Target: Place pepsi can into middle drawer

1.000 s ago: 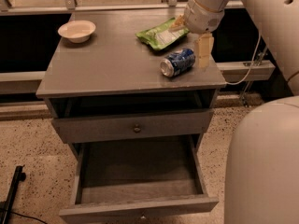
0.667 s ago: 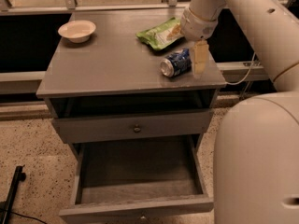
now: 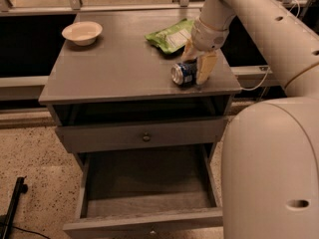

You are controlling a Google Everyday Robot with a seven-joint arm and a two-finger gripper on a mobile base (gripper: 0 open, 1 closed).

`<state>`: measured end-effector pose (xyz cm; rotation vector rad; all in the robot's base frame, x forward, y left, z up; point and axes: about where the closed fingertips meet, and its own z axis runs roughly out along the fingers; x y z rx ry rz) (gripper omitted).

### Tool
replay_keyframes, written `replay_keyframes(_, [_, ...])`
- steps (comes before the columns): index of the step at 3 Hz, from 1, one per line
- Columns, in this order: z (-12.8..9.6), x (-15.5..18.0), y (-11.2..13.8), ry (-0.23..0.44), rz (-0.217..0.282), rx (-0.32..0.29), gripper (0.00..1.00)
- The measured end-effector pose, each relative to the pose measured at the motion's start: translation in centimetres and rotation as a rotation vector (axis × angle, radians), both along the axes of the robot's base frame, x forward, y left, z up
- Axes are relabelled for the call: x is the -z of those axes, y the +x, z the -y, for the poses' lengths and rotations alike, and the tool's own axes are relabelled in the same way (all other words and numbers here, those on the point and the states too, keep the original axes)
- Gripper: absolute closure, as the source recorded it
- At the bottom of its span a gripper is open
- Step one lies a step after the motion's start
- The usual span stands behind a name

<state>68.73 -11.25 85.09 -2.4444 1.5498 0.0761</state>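
Note:
The pepsi can [image 3: 182, 73] is blue with a silver end and lies on its side near the right front of the grey cabinet top [image 3: 114, 68]. My gripper [image 3: 197, 62] is lowered over the can's right end. One beige finger [image 3: 206, 67] is to the can's right and the other is behind it. The fingers stand apart and the can rests on the top. The middle drawer [image 3: 144, 224] is pulled out wide at the bottom, and its plain grey floor is bare.
A green snack bag [image 3: 171, 36] lies just behind the gripper. A white bowl [image 3: 82, 32] sits at the back left. A shut drawer front with a dark knob [image 3: 146, 137] is above the open drawer. My white body [image 3: 271, 168] fills the right. A black bar [image 3: 12, 208] lies on the floor.
My gripper has moved left and down from beside the can until its fingers straddle the can's right end. The can has turned slightly; the bag and bowl have not moved.

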Motion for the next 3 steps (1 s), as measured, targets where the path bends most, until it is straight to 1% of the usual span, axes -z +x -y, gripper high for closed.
replay_keyframes(1, [-0.5,0.5,-0.5,-0.009,-0.005,-0.024,0.61])
replay_keyframes(2, [-1.3,-0.5,-1.8,0.018,0.000,-0.042,0.85])
replay_keyframes(3, [-1.0,-3.5,-4.9,0.076,0.056,0.009,1.00])
